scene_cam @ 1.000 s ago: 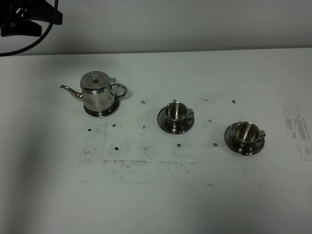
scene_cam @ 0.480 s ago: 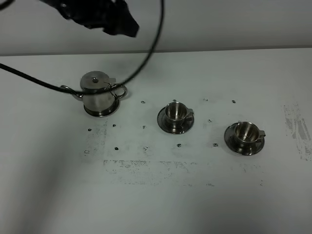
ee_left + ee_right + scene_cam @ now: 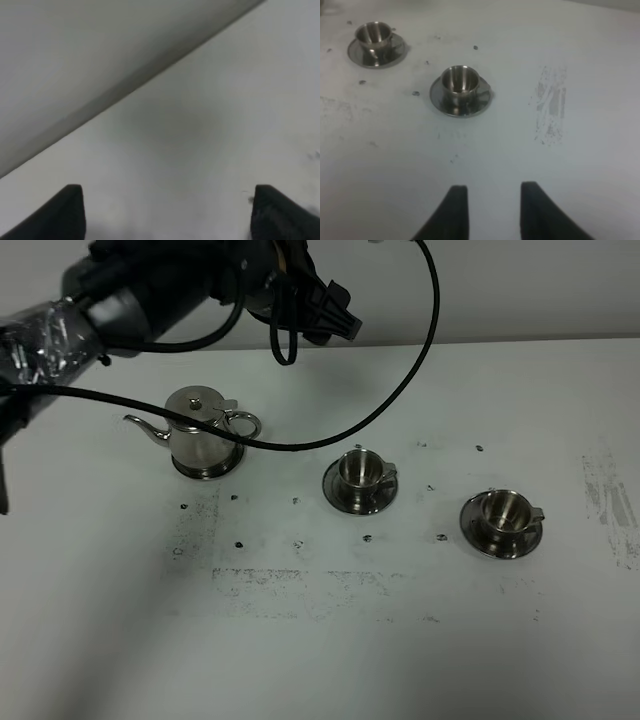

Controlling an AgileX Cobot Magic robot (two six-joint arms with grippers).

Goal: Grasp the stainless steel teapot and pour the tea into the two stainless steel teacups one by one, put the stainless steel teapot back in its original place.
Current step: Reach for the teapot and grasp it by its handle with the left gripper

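Observation:
The stainless steel teapot [image 3: 203, 432] stands on its round steel base [image 3: 208, 470] at the back left, spout pointing left and handle to the right. The two steel teacups stand on saucers: one at the middle [image 3: 360, 469], one further right [image 3: 504, 510]. Both also show in the right wrist view, the right-hand cup [image 3: 461, 81] closer to that camera and the middle cup [image 3: 373, 33] beyond it. My left gripper [image 3: 170, 215] is open and empty, high over the table's back edge, behind and to the right of the teapot [image 3: 332, 316]. My right gripper [image 3: 495, 210] is mostly shut and empty, in front of the cups.
The left arm [image 3: 150, 285] and its black cable [image 3: 400, 390] hang above the teapot. The white table [image 3: 320, 640] has dark scuff marks in the middle and a smudge [image 3: 610, 500] at the right.
The left arm has swung in from the top left corner, rightwards across the back of the table over the teapot. Teapot and cups have not moved.

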